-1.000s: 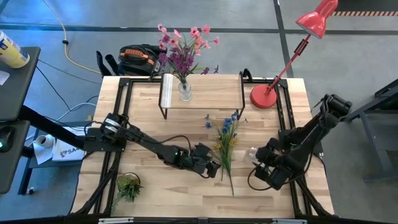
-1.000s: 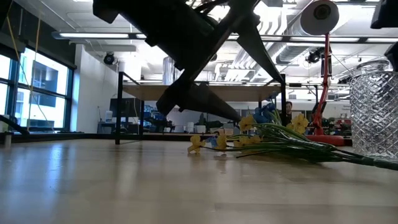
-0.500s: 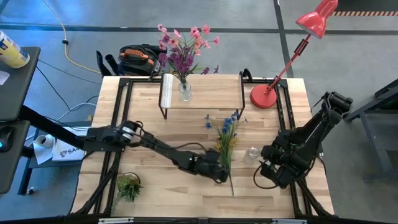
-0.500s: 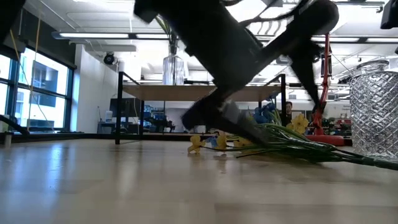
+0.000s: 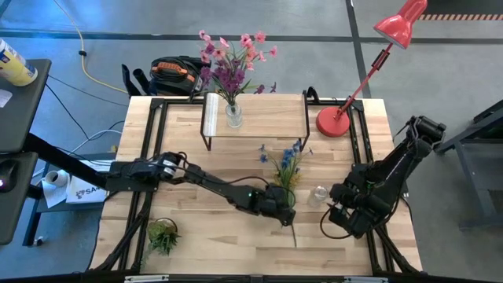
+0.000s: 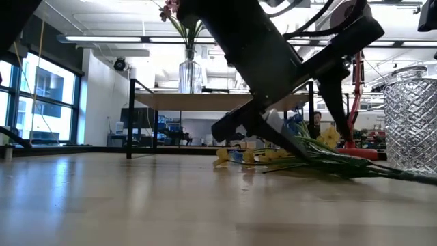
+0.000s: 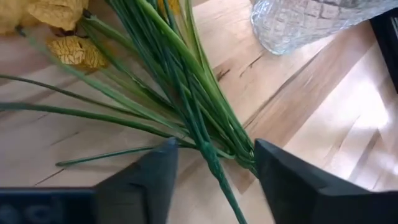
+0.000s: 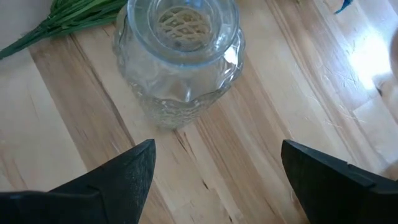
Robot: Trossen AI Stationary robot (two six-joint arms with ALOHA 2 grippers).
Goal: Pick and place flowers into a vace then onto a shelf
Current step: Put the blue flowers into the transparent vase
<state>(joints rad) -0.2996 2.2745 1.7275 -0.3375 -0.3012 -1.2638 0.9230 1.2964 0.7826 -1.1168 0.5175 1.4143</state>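
The blue and yellow flowers (image 5: 287, 169) lie flat on the table, blooms toward the far edge, stems (image 7: 186, 93) toward the near one. My left gripper (image 5: 284, 212) is low over the stems, open, with one finger on each side of the bundle (image 7: 214, 152). An empty cut-glass vase (image 5: 318, 194) stands upright just right of the flowers. My right gripper (image 8: 214, 162) hangs open above the table, nearer than the vase (image 8: 177, 56). The pink and purple flowers (image 5: 232, 59) stand in a second glass vase (image 5: 233, 115) on the shelf (image 5: 259, 118). My left gripper comes at the stem bundle (image 7: 217, 146) slanting down from the table's left, fingers lying across the stems near their lower end. The fingertips (image 7: 168, 152) stand close against both sides of the bundle; I cannot tell whether they touch it. The flowers lie on the table.
A red desk lamp (image 5: 338, 118) stands at the far right corner. A small green plant tuft (image 5: 163, 234) lies near the front left. Black frame rails (image 5: 149, 157) run along the table's left and right sides.
My left gripper has travelled toward the table's right edge and slightly down, reaching the lower stems of the blue and yellow flowers.
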